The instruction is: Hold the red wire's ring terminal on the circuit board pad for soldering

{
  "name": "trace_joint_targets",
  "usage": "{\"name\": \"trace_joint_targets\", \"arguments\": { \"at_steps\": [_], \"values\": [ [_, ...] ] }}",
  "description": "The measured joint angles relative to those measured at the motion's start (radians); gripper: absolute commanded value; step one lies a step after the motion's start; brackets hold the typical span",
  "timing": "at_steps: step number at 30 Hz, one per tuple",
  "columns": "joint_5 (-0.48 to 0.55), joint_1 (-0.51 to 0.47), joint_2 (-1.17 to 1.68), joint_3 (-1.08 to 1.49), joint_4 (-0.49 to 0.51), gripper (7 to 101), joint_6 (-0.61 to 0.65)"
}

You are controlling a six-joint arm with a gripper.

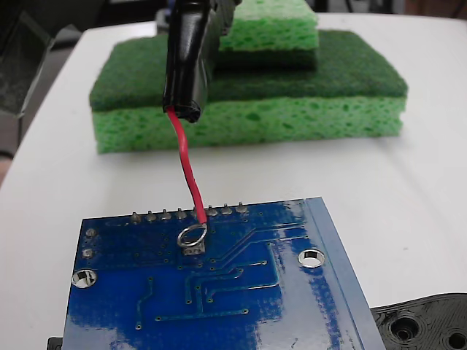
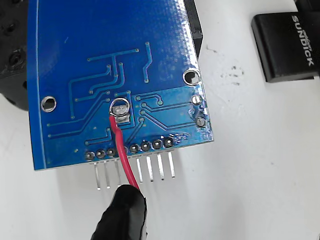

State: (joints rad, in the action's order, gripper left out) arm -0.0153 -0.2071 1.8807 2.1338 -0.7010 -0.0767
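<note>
Resting on the small square pad of the blue board, the silver ring is seen at the end of the red wire, under the black gripper fingertips. The gripper fingers are closed on the wire. Green sponges are stacked behind.

White lettering reading "SUNDICK" runs along a black block in the wrist view.
</note>
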Motion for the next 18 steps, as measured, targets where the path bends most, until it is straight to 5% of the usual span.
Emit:
{"name": "trace_joint_targets", "arguments": {
  "at_steps": [18],
  "values": [
    [-0.020,0.017,0.000,0.005,0.002,100.3,0.000]
  ]
}}
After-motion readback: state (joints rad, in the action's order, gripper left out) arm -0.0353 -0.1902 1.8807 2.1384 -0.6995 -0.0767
